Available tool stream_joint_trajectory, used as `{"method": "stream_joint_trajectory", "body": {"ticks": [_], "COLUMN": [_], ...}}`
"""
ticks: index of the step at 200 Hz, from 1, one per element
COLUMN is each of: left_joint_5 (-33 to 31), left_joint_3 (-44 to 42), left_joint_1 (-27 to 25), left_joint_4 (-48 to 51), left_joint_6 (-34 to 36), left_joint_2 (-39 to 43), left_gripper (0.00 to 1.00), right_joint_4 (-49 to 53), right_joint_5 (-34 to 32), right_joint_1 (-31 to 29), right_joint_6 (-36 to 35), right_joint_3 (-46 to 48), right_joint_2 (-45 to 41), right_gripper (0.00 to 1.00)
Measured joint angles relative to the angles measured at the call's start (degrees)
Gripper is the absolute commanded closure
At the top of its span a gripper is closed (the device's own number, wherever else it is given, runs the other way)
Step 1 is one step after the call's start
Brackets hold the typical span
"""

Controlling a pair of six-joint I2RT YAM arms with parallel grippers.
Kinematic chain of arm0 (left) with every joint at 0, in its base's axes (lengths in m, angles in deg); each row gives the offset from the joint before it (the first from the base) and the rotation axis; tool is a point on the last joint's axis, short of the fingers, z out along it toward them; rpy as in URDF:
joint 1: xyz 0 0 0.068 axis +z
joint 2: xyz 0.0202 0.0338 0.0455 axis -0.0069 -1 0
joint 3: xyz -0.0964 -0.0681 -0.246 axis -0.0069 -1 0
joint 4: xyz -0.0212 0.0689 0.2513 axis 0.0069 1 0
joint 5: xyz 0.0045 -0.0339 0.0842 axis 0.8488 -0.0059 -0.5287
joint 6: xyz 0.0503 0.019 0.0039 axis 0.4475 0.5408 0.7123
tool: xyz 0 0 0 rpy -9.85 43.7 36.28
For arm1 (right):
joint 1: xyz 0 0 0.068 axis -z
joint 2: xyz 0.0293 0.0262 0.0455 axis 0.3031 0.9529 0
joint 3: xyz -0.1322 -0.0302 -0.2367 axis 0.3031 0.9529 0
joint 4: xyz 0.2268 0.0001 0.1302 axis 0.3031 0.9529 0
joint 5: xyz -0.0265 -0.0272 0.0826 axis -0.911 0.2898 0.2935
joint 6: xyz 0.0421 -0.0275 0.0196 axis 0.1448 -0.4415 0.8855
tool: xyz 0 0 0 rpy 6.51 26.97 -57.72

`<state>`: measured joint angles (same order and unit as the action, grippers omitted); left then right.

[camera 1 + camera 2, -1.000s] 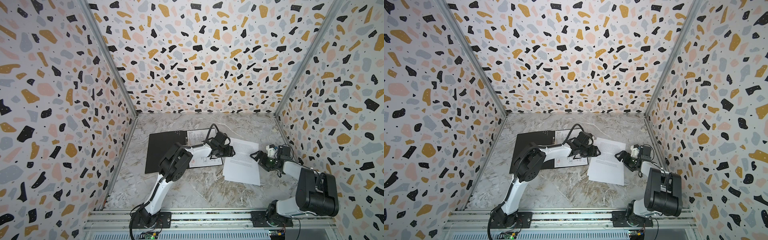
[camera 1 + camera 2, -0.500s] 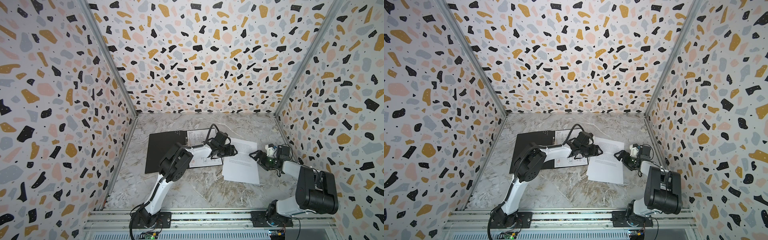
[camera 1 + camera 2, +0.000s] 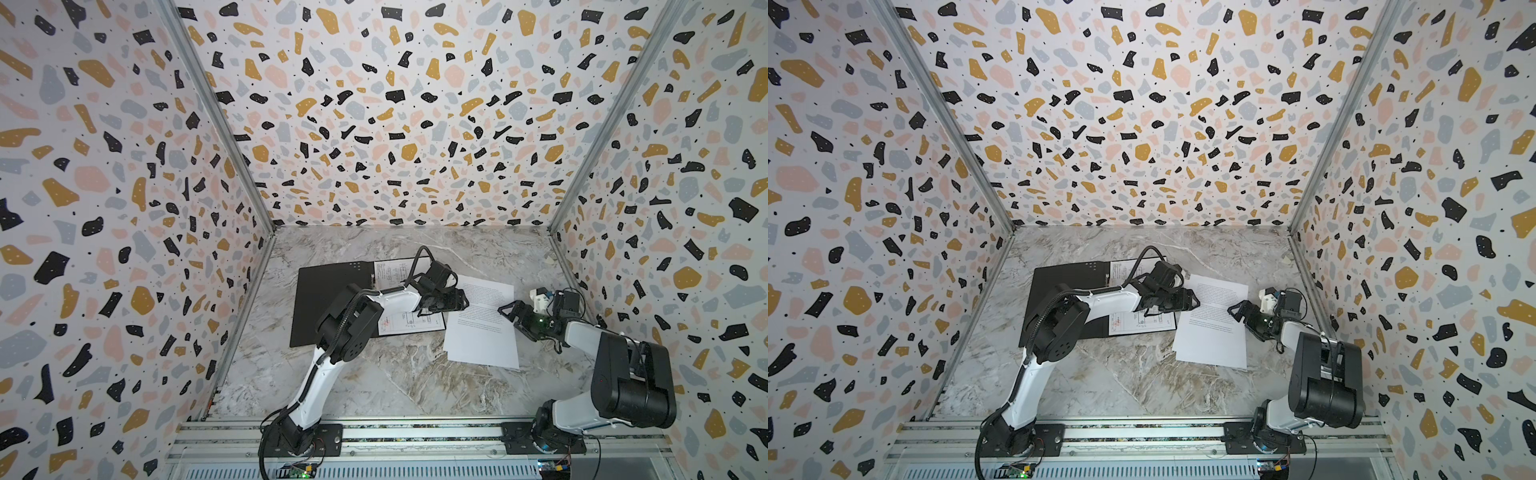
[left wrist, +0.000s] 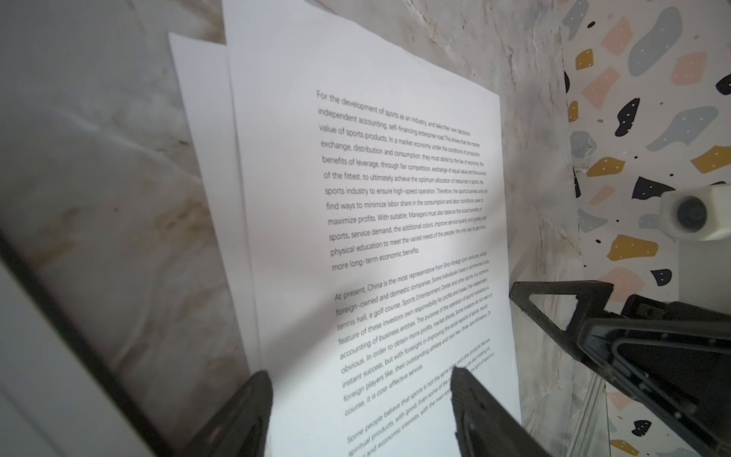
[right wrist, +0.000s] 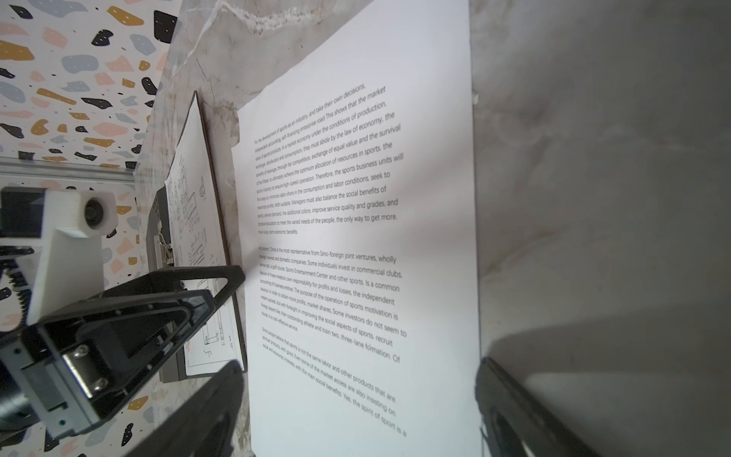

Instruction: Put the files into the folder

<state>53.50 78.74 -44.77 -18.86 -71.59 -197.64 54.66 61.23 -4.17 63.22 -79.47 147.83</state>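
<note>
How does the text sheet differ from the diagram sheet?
The text sheet carries printed paragraphs; the diagram sheet carries line drawings with red marks. The text sheet lies skewed on the marble table; the diagram sheet lies on the open folder. Both are white and flat.

Fig. My work cell: enclosure and floor.
Three terrazzo-patterned walls point(image 3: 395, 124) surround me, joined by aluminium corner posts point(image 3: 222, 124). A marble-look tabletop point(image 3: 395, 382) lies below, with a slotted metal rail point(image 3: 415, 434) along its near edge. The light is even.

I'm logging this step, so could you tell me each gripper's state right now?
Left gripper: open, holding nothing, above the text page.
Right gripper: open, holding nothing.
</note>
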Motion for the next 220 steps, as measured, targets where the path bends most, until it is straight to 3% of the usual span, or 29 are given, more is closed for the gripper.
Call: {"method": "stream_joint_trajectory", "body": {"ticks": [78,159,188,220], "left_joint_5": [0.87,2.14,2.19,2.03], "left_joint_3": [0.66,0.63,0.35,0.2], "left_joint_1": [-0.35,-0.55,-0.59,-0.59], "left_joint_4": [-0.28,-1.95,-2.43,-2.6], "left_joint_6": [0.37,-0.61,-0.72,-0.44], "left_joint_2": [-0.55,-0.98,-0.98,-0.94], "left_gripper": [0.27,0.27,0.27,0.26], "right_joint_4": [-0.76,-3.69,0.26,5.31], "right_joint_5": [2.95,11.54,6.82,-1.64], "right_joint_1": [-0.17,-0.52,-0.52,-0.55], "right_joint_6": [0.13,5.01,3.32,0.2], "right_joint_3": [-0.63,-0.44,-1.03,-2.84], "right_joint_2": [1.57,0.7,0.31,-0.79], "right_gripper": [0.08,0.06,0.0,0.01]}}
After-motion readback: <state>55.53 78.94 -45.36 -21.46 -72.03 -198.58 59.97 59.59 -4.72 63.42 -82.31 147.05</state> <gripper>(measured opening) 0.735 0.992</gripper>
